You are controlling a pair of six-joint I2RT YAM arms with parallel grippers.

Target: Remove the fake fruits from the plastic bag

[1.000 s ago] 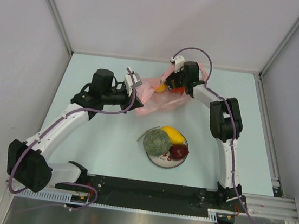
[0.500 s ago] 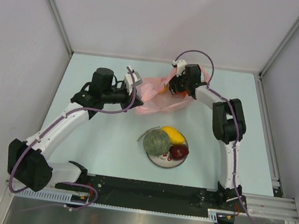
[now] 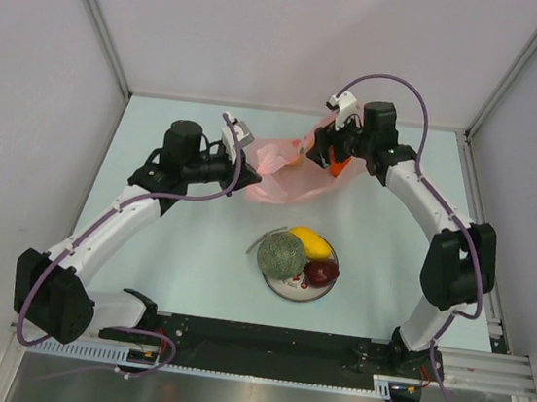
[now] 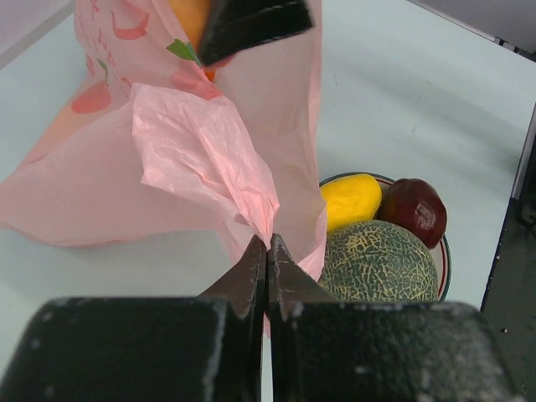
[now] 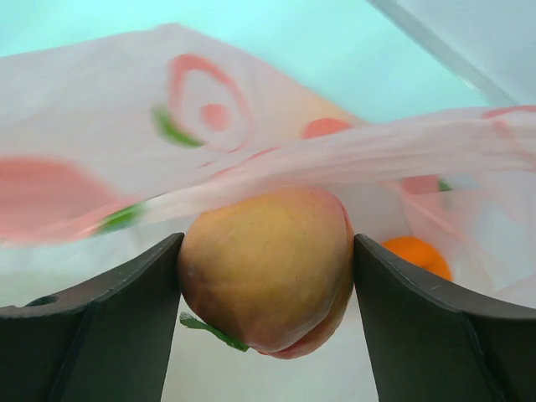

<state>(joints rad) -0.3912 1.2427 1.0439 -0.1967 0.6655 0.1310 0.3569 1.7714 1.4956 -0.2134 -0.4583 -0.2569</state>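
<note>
Now the right gripper (image 3: 336, 159) is clasping a peach-coloured fruit (image 5: 268, 264) at the one o'clock edge of the plastic bag (image 3: 281, 178); the left gripper (image 4: 267, 251) is pinching the bag's nine o'clock fold tight.

Top view: high, far, looking down. Wrist views: close, low; all three share plastic bag (image 3: 286, 179).

Pale green table (image 3: 173, 258), grey walls (image 3: 298, 38)
</note>
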